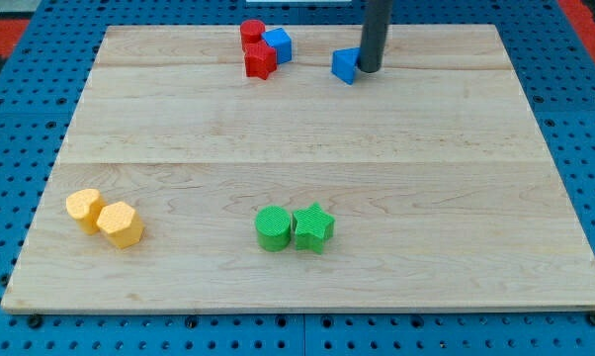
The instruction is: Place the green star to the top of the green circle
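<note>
Moving at view's top, my tip (369, 70) touches blue block (346, 65) | green star (313, 227) touching green circle (273, 228) | no pincer fitted.

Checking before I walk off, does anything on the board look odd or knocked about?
Nothing stands out. My tip moves beside a blue block at the view's top, far from the green star touching the green circle.
</note>
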`<state>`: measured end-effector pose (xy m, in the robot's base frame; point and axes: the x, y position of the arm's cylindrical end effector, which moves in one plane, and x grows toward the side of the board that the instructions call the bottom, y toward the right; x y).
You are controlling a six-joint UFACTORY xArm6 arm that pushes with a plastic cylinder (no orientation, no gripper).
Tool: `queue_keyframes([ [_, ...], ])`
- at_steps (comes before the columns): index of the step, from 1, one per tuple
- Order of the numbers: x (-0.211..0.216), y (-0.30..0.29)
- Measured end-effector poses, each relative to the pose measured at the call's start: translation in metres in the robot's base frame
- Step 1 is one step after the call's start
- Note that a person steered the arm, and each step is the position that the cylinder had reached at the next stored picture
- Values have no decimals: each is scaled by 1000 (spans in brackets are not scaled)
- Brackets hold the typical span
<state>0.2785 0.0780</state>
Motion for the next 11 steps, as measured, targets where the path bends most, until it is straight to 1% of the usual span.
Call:
queue_keyframes([
  [1,2,-63],
  [2,6,-68],
  [3,69,-18],
  [4,165,-9],
  [5,249,-16],
  [7,251,-16],
  [8,261,-15],
  [9,336,-47],
  [11,219,-59],
])
